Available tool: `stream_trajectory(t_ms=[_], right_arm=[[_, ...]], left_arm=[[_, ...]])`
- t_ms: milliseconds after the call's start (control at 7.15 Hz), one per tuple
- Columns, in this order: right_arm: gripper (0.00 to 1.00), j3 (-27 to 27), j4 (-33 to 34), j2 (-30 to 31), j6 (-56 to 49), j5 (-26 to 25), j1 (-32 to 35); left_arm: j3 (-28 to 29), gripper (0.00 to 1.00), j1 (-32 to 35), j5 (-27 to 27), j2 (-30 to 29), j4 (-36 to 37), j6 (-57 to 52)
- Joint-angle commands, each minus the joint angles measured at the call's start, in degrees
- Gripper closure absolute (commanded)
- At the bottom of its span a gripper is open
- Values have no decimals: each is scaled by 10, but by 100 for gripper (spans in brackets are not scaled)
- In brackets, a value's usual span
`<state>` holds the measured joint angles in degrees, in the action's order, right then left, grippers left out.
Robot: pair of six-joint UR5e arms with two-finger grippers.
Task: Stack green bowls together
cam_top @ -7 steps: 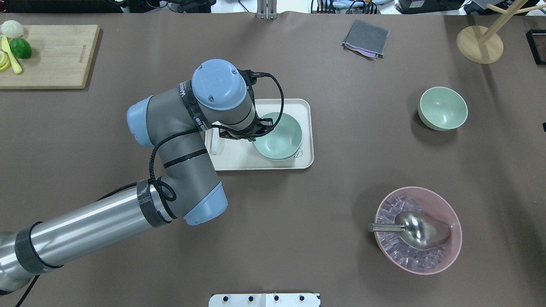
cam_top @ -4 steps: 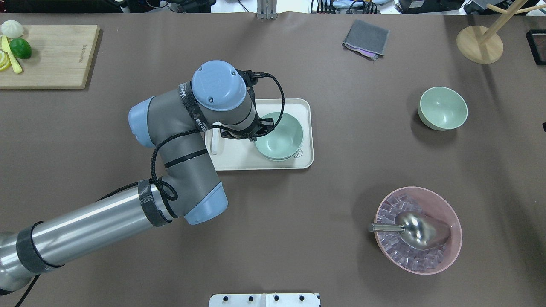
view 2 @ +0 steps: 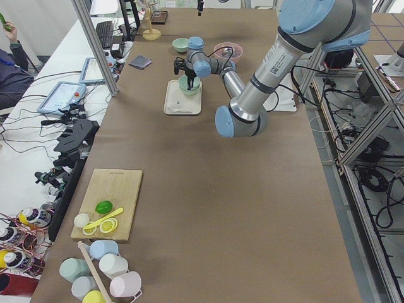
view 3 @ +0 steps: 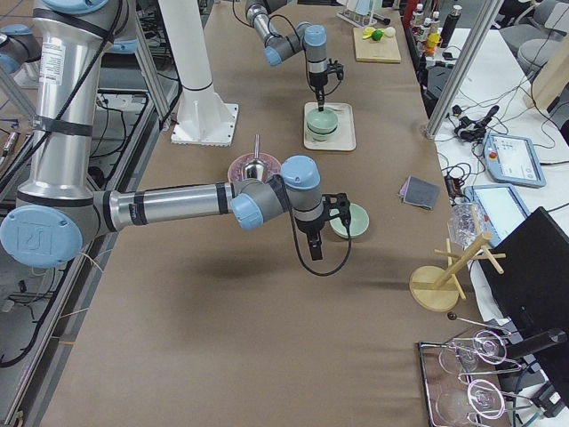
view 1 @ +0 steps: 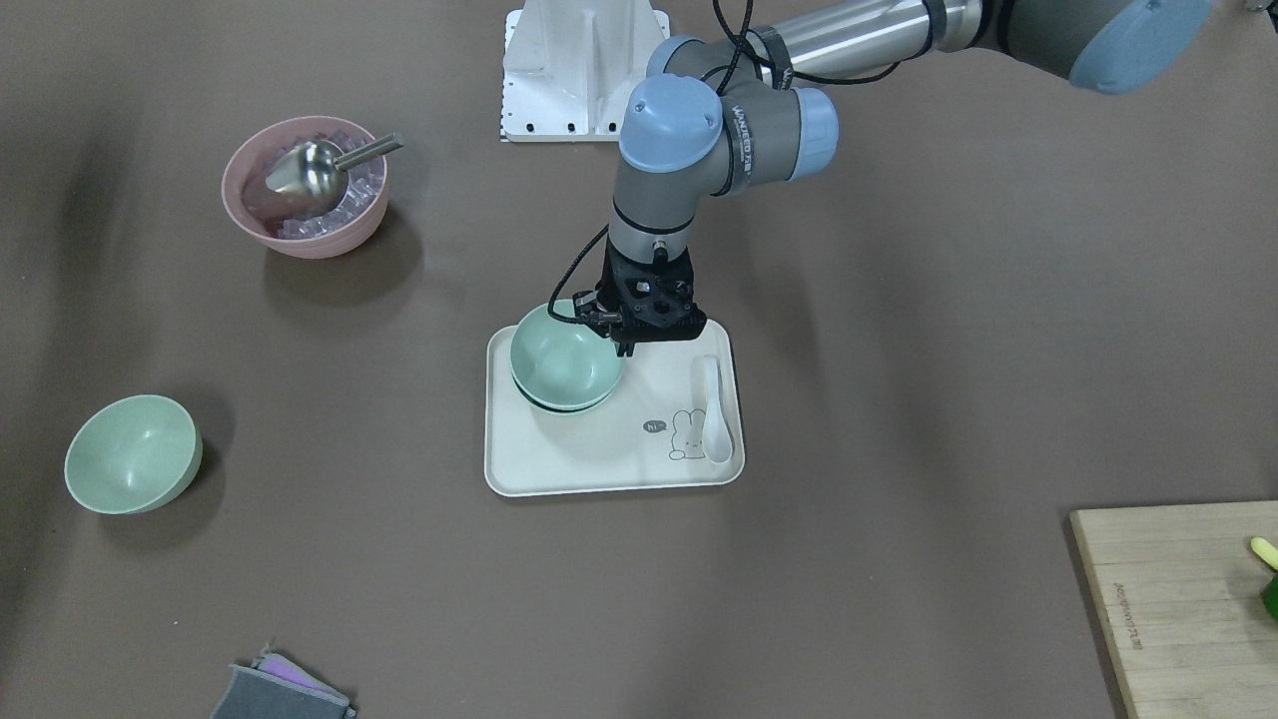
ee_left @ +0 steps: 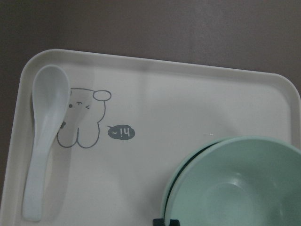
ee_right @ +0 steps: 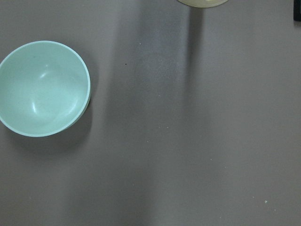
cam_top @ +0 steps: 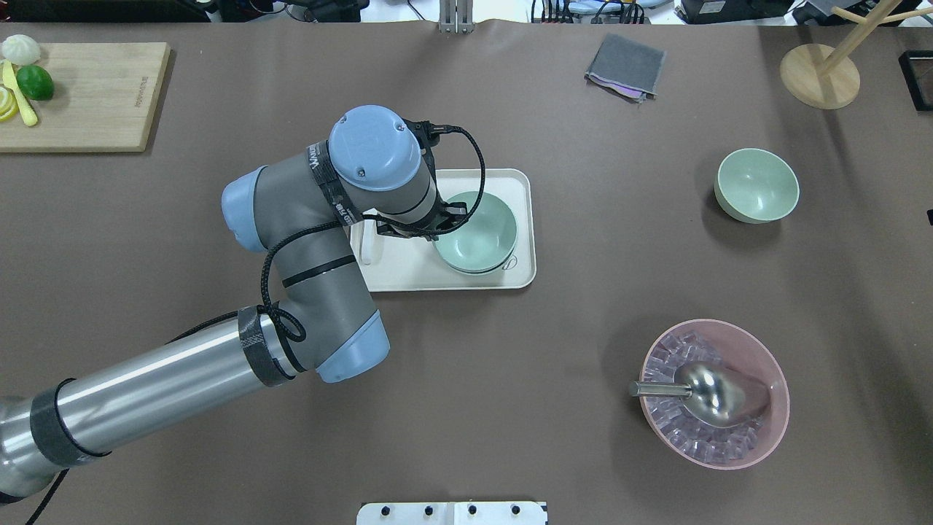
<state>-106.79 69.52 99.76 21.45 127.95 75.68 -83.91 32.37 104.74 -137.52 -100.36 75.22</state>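
Note:
Two pale green bowls sit nested on the cream tray; they also show in the overhead view and the left wrist view. My left gripper is shut on the rim of the upper bowl, on the side toward the spoon. The upper bowl rests slightly askew in the lower one. A third green bowl stands alone at the far right, also in the right wrist view. My right gripper hangs beside it, seen only in the exterior right view; it is open.
A white spoon lies on the tray beside the bowls. A pink bowl with ice cubes and a metal scoop stands at the near right. A cutting board, a grey cloth and a wooden stand lie along the far edge.
My left arm and the held green bowl have hardly moved. The lone bowl has not moved.

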Motion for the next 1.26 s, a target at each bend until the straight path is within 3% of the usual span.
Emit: stream_trajectory(t_ms=[0,978,1118], right_arm=[[0,0,0,0,0,-1,0],[0,0,0,0,0,-1,0],[0,0,0,0,1,-1,0]], left_arm=[[19,100,0,-3,-2,-23,0],[16,100,-5,-2,-1,-25,-1],[16,63,-5,-1,-2,-27,-2]])
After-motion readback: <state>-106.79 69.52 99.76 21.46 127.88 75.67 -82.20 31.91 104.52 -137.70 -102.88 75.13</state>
